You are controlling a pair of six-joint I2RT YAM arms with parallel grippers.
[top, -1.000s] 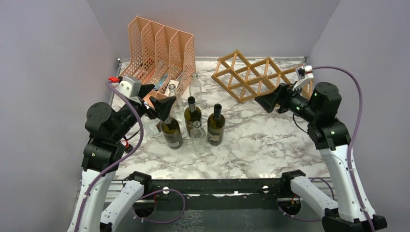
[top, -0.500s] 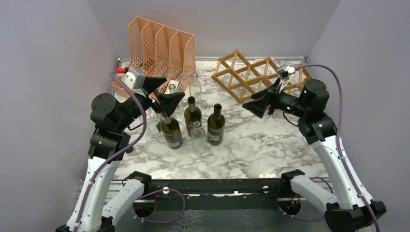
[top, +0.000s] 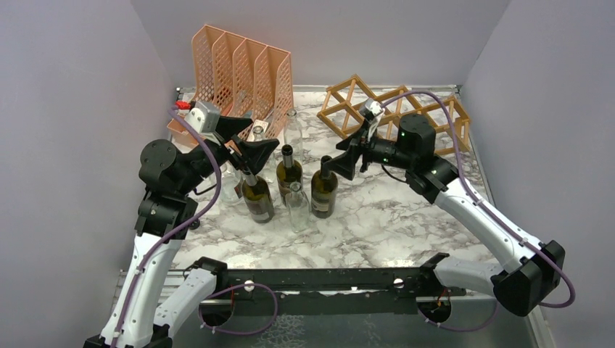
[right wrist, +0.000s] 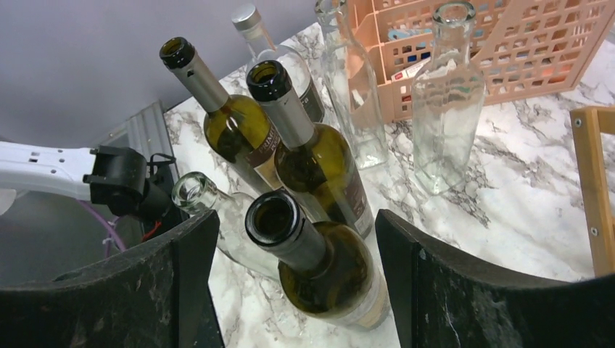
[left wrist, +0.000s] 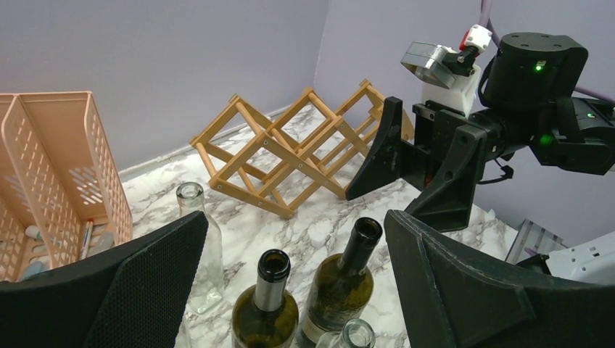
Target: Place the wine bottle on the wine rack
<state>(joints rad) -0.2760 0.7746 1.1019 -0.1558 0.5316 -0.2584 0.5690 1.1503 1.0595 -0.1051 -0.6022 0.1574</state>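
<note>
The right gripper (right wrist: 297,217), fingers released, hovers near the neck of the dark green glass wine bottle (right wrist: 326,275). Closing off-centre could tip it onto the clear glass bottle (right wrist: 217,217) beside the fingers.

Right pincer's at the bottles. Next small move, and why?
Probably ease the right pincer forward and down until the neck of the rightmost dark wine bottle sits between its fingers, then close. The jaws stand wide, the upright neck lies just ahead of them, and nothing is gripped yet.
</note>
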